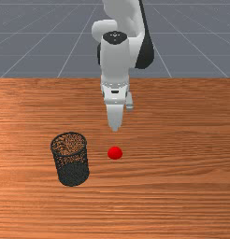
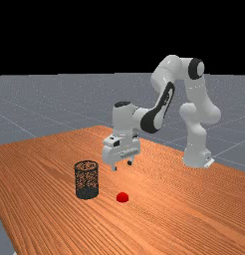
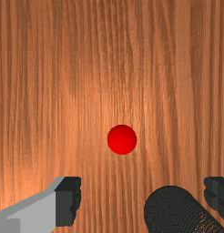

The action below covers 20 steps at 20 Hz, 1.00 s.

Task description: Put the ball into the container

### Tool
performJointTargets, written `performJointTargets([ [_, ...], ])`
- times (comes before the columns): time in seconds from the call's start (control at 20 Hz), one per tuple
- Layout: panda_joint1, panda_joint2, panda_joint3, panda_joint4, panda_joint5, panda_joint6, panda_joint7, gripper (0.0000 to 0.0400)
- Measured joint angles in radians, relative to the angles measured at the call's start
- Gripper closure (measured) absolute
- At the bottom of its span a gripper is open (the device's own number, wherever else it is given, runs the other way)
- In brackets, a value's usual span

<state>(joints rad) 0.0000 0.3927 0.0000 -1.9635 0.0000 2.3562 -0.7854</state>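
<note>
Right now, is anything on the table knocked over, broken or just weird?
No, nothing looks odd. The black wire-mesh container stands upright, and the red ball rests beside it on the orange-brown wooden table. The open white-and-grey claw hangs above.

You have a table (image 1: pixel 182 196) of orange-brown wood, its streaky grain running crosswise in the front view. The far view shows you a bright sheen (image 2: pixel 144 174) on the table's top. Beyond the table you see a grey floor (image 1: pixel 23 46) with thin pale lines (image 1: pixel 66 56), then a black background (image 2: pixel 94 35).
</note>
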Motion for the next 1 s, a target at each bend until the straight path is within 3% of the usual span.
performJointTargets([
  [0.05, 0.000, 0.000, 0.000, 0.000, 0.000, 0.000, 0.000, 0.0157],
  [0.1, 0.000, 0.000, 0.000, 0.000, 0.000, 0.000, 0.000, 0.0252],
  [0.15, 0.000, 0.000, 0.000, 0.000, 0.000, 0.000, 0.000, 0.0310],
  [0.25, 0.000, 0.000, 0.000, 0.000, 0.000, 0.000, 0.000, 0.0367],
  [0.3, 0.060, 0.006, -0.051, 0.011, -0.129, -0.024, 0.122, 0.0223],
  [0.35, 0.024, 0.003, -0.015, 0.001, -0.042, 0.002, 0.045, 0.0135],
  [0.4, 0.012, 0.017, -0.002, 0.028, -0.012, -0.042, 0.018, 0.0082],
  [0.45, 0.012, 0.011, -0.002, 0.013, -0.013, -0.018, 0.019, 0.0050],
  [0.6, 0.012, 0.028, -0.002, 0.033, -0.012, -0.041, 0.019, 0.0011],
  [0.9, 0.012, 0.110, -0.001, 0.085, -0.012, -0.066, 0.018, 0.0000],
  [1.0, 0.012, 0.137, -0.001, 0.076, -0.012, -0.021, 0.018, 0.0000],
])
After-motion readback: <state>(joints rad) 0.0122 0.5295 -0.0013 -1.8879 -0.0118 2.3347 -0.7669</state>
